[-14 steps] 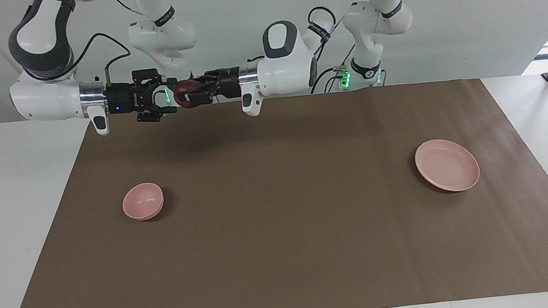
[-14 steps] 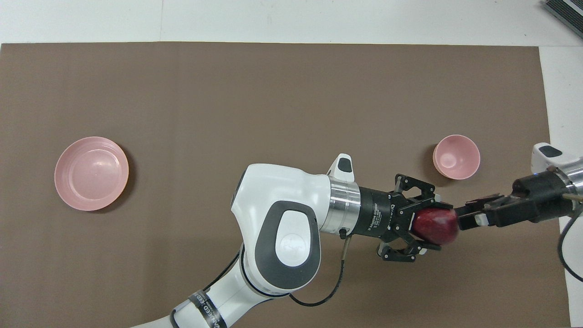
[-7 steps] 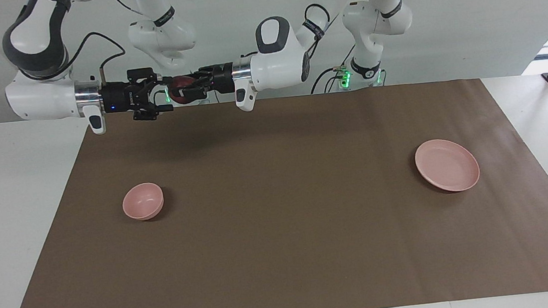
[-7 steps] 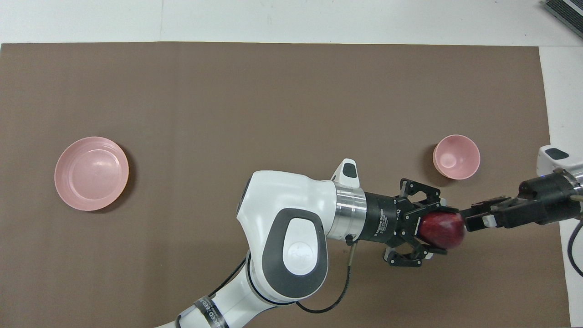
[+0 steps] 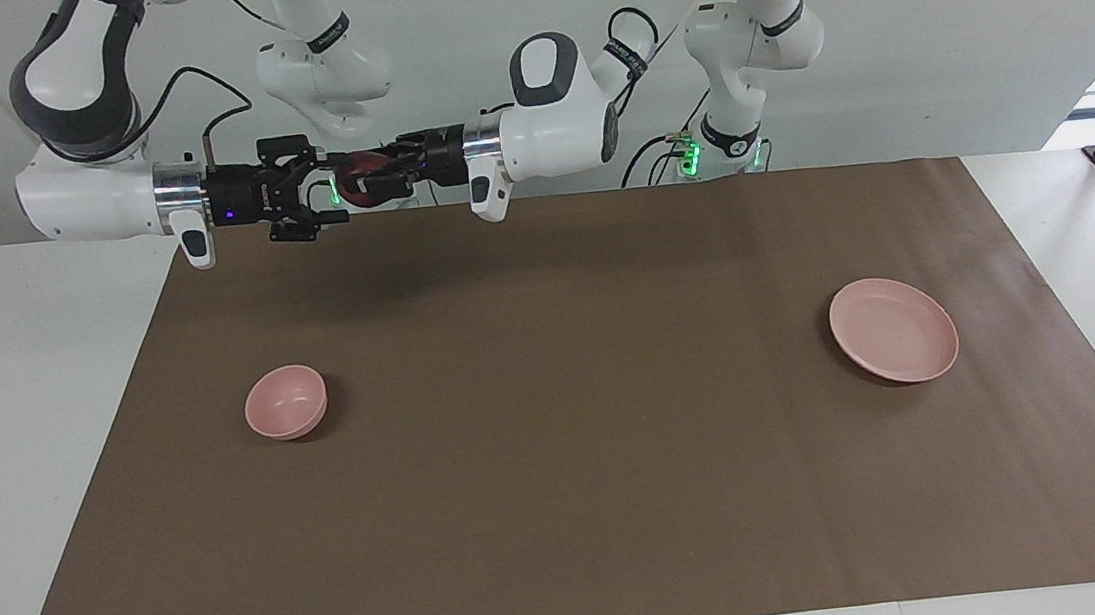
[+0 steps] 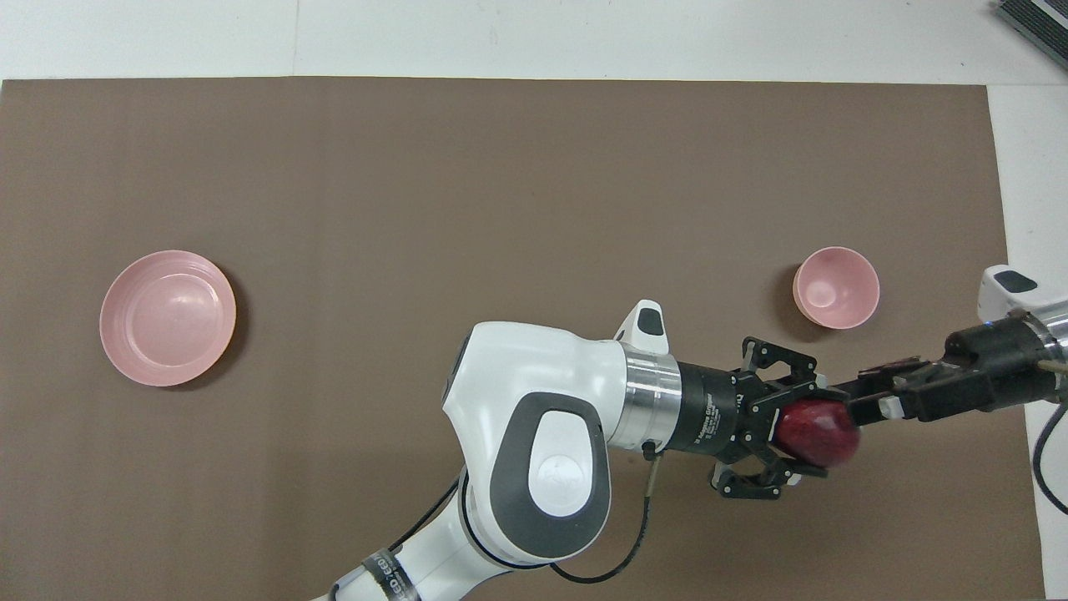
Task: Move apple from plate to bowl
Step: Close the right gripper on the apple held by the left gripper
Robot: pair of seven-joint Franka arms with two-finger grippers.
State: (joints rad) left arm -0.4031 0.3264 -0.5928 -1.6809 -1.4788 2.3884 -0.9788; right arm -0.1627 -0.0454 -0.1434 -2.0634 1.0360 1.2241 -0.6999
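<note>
I had the left tool [image 6: 813, 434] clamped on the apple [image 6: 822, 424], held in the air over the brown mat [image 6: 501, 209] nearer the robots than the bowl [image 6: 835, 286]. The right tool [image 6: 868, 399] stood with its fingers spread wide, its tips at the apple. The plate [image 6: 167, 317] sat bare toward the left arm's end of the desk [image 5: 14, 399], well apart from the bowl.

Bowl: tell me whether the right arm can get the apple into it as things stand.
Probably yes, once it has the apple, which the left hand holds shut. The right hand, open, is at the apple, up in the air. The bowl sits uncovered at the right arm's end.
</note>
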